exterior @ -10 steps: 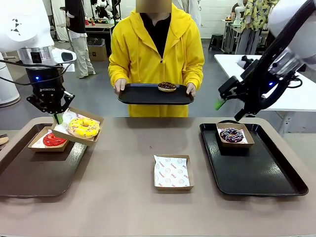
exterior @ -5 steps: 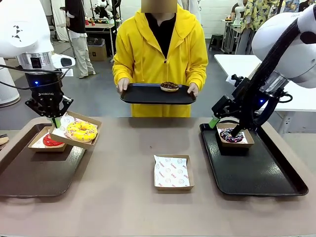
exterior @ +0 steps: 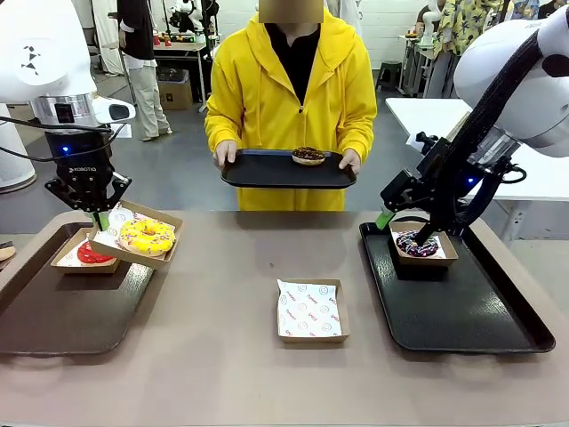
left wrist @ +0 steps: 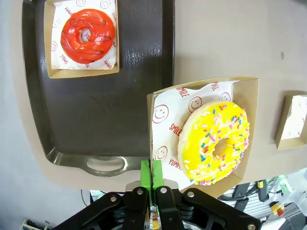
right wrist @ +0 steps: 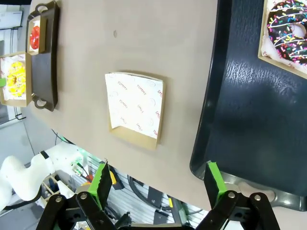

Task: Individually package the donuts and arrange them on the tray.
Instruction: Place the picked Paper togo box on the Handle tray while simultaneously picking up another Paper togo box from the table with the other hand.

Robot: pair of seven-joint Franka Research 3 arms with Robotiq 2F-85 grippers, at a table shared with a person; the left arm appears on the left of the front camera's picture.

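Note:
My left gripper is shut on the rim of a paper-lined box holding the yellow sprinkled donut, which hangs over the left tray's right edge. The red donut lies in its box on that tray. The purple-swirled donut sits boxed at the far end of the right tray. My right gripper hangs open just above and left of it, holding nothing. A person holds a black tray carrying the chocolate donut.
An empty paper-lined box lies on the table's middle, between the two trays. The person in a yellow hoodie stands at the far edge. A white table stands behind my right arm.
My right arm has swung down and left to the far end of the right tray, beside the purple donut. The left gripper with the yellow donut's box shifted slightly. The person's tray drifted a little right.

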